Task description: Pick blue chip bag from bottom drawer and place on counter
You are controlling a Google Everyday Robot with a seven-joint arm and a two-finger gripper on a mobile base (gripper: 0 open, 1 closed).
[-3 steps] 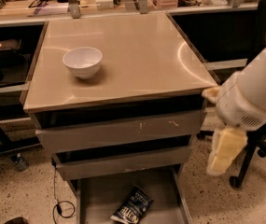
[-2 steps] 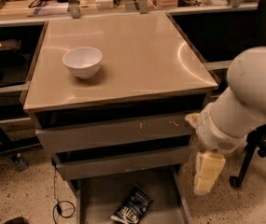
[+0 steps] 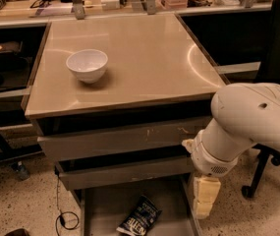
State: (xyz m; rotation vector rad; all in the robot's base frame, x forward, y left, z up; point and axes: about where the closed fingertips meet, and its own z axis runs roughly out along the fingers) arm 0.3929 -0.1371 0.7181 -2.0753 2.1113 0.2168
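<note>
In the camera view, the blue chip bag [image 3: 139, 222] lies on the floor of the open bottom drawer [image 3: 105, 200], at lower centre. The gripper [image 3: 204, 208] points downward beside the drawer's right wall; whether it is open or closed cannot be told. A white bowl [image 3: 86, 65] stands on the bench [image 3: 149, 58], upper left.

Your desk [image 3: 144, 77] carries a white bowl [image 3: 87, 66]; bottom drawer [image 3: 105, 205] holds blue chip bag [image 3: 140, 222]; gripper [image 3: 204, 205] at its right wall.

Glossy counter [image 3: 144, 68], crinkled foil blue chip bag [image 3: 140, 221], matt metal bottom drawer [image 3: 105, 205] — cream plastic-looking gripper [image 3: 203, 205] beside its wall
</note>
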